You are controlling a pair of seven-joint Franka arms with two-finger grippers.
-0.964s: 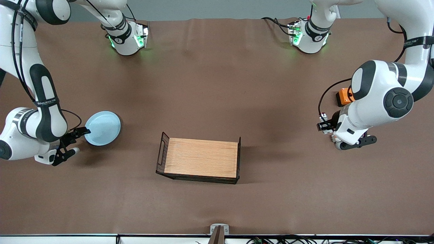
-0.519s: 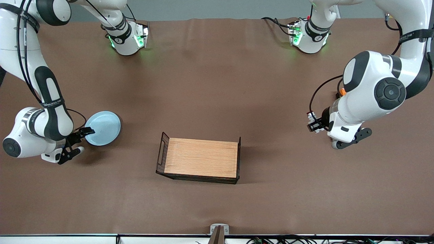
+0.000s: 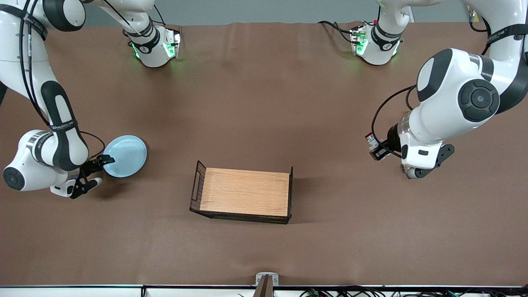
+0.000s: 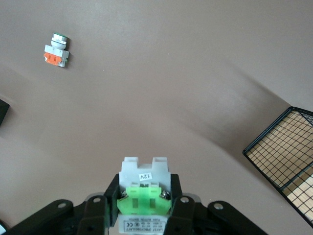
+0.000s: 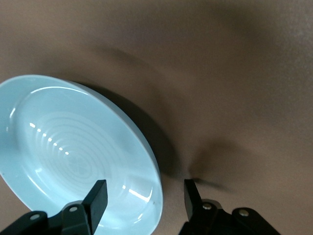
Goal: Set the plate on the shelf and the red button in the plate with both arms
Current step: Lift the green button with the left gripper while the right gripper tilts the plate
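So we see the plate (image 3: pixel 125 156) on the table toward the right arm's end, its stiff, slippery rim straddled by the right gripper (image 5: pixel 144 199), fingers apart. The light red button (image 4: pixel 145 198) sits clamped in the left gripper (image 4: pixel 145 208).

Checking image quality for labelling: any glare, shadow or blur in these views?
Front view: even light, soft shadows beside the wire tray. Right wrist view: highlights on the plate, dark shadow under its rim, near fingers soft. Left wrist view: red button sharp.
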